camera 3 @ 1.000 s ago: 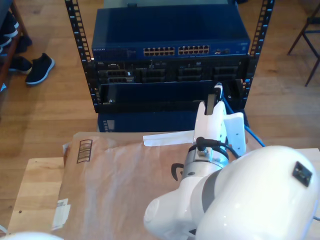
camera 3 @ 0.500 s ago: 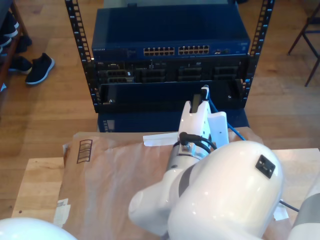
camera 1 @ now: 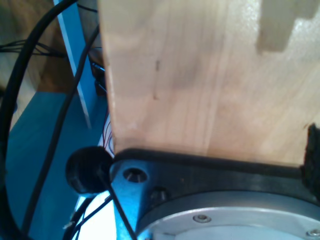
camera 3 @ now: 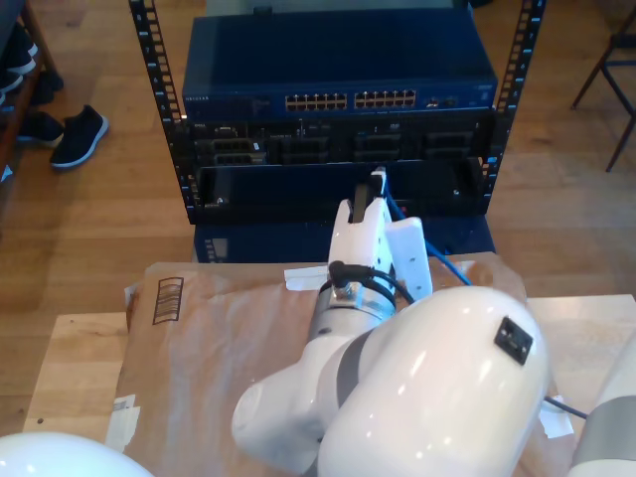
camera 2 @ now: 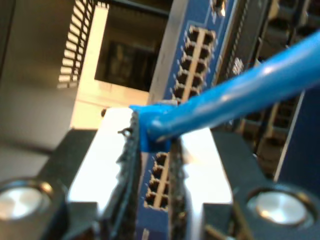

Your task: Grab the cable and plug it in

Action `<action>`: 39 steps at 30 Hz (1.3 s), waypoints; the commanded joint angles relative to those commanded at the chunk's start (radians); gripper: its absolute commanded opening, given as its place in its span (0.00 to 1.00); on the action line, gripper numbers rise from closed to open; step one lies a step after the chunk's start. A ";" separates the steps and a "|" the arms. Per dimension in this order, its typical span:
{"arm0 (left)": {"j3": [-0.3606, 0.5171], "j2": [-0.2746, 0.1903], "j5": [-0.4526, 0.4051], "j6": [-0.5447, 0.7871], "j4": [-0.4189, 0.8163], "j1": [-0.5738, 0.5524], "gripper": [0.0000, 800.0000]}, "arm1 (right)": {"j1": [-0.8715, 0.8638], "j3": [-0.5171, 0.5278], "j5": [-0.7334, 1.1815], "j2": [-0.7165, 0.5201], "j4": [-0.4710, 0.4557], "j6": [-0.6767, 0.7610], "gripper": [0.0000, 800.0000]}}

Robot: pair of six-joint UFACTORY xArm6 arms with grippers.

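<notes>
Inspection of my second gripper (camera 2: 152,150) finds its two dark-padded jaws clenched on the thin bright blue ethernet cable (camera 2: 235,97), gripping it just behind the plug end. From the jaws the cable runs up and away across the second wrist view, in front of a blurred blue panel with rows of small square ports (camera 2: 192,60). The plug itself is not clearly resolved there.

In the exterior view the white second arm (camera 3: 397,388) reaches from the lower foreground toward the black metal equipment rack (camera 3: 149,109). My second gripper (camera 3: 376,184) is held close in front of the rack's dark lower units, just below the blue network switch with two banks of yellow-lit ports (camera 3: 338,75). Whether the plug touches any port cannot be told. The blue cable (camera 3: 437,260) trails from the gripper down toward the exterior view's right, over the edge of the brown paper sheet (camera 3: 209,358) that covers the pale wooden table (camera 3: 70,368).

The first wrist view shows a pale wooden panel (camera 1: 200,75) close against the lens, black cables (camera 1: 30,100) and a metal flange (camera 1: 225,220). The state of my first gripper cannot be told.
</notes>
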 joint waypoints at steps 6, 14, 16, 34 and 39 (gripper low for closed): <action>0.000 0.000 0.000 0.000 0.000 0.000 1.00 | -0.005 0.034 0.071 -0.035 0.006 -0.008 0.00; 0.000 0.000 0.000 0.000 0.000 0.000 1.00 | 0.002 0.080 0.170 -0.109 -0.003 -0.009 0.00; 0.002 0.000 0.000 0.000 0.000 0.000 1.00 | 0.008 0.075 0.170 -0.124 0.005 -0.015 0.00; 0.000 0.000 0.000 0.000 0.000 0.000 1.00 | -0.023 0.066 0.279 -0.137 -0.061 -0.086 0.00; 0.000 0.000 0.000 0.000 0.000 0.000 1.00 | -0.066 0.041 0.290 -0.135 -0.080 0.011 0.00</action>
